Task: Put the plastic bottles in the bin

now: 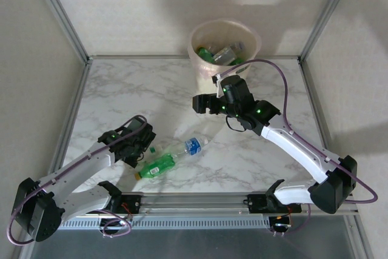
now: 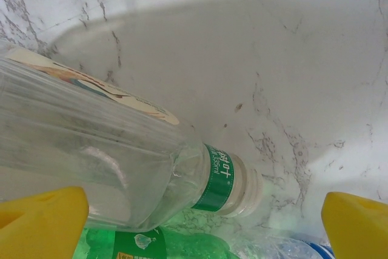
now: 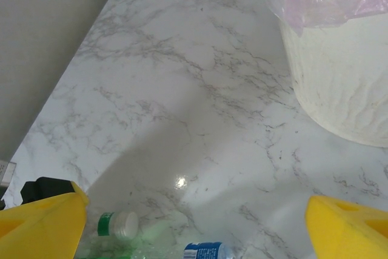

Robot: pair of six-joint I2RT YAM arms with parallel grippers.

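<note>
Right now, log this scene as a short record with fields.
bin: far side of the table, several bottles inside
not binned: green bottle, blue-label bottle, clear bottle with green band
left tool: open, over the clear bottle
right tool: open, empty, near the bin

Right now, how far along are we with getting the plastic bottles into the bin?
Done: several bottles lie in the bin. In hand: nothing is gripped yet; the left tool hangs open over a clear bottle with a green neck band. Left: that one, plus the green bottle and the blue-labelled bottle on the table. The right tool is open and empty near the bin.
</note>
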